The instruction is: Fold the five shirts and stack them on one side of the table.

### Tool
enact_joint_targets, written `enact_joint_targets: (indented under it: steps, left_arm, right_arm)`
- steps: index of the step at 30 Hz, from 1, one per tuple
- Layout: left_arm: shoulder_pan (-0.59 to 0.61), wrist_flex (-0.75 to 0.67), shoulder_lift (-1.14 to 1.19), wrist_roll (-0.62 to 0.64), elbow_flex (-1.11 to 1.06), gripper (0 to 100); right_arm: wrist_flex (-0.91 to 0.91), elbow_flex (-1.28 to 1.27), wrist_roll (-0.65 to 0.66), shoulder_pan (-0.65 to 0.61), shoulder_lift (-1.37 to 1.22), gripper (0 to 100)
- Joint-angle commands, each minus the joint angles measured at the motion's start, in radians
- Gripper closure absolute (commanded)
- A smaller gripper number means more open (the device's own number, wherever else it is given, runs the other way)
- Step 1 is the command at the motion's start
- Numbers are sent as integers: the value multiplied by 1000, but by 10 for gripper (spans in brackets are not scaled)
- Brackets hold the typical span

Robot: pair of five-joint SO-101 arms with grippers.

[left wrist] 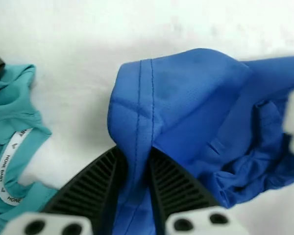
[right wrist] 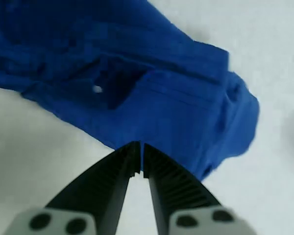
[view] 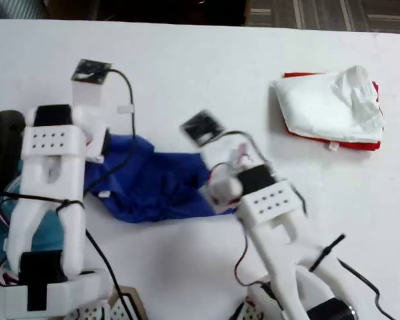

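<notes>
Two arms lean over the table point(view: 187, 60), one at each end of the blue shirt point(view: 153, 183), which lies crumpled and stretched crosswise between them. The left arm point(view: 50, 173) angles forward over one end of that shirt, and the left gripper point(left wrist: 137, 171) is clamped on a stitched hem, the cloth rising in a fold between its ribbed black fingers point(left wrist: 95, 181). The right arm point(view: 280, 220) slants in toward the shirt's other end. The right gripper point(right wrist: 138, 156) is pressed closed, its tips meeting on the very edge of the blue cloth, with bare table beneath the fingers.

Five shirts can be counted. One is the blue shirt in the left grip. One teal shirt point(left wrist: 14, 122) lies loose just beside the blue shirt's left-held end, partly under the left arm, its neck label showing. One dark shirt point(view: 3, 133) is bunched beyond the teal one, farther from the blue. Two more are well apart from the blue shirt, past its right end: a folded white shirt point(view: 320, 107) resting on top of a red shirt point(view: 347, 144), whose edges show along its sides.
</notes>
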State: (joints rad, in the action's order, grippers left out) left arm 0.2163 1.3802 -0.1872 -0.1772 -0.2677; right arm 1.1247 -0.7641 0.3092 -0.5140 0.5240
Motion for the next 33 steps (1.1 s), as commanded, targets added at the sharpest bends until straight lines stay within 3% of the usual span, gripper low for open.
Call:
enact_joint_targets:
  steps: [1, 14, 23, 33]
  left_arm:
    - [34, -31, -32, -2, 45, 973]
    - [34, -34, -34, -2, 48, 973]
    - [34, -31, -34, 0, 47, 973]
    - [34, -28, -34, 0, 45, 973]
  right_arm:
    - [-44, 29, -37, -91, -4, 979]
    - [-185, -6, -63, -120, -225, 979]
    - [-395, 5, -63, -122, -317, 979]
    - [-358, 187, -64, -125, -458, 979]
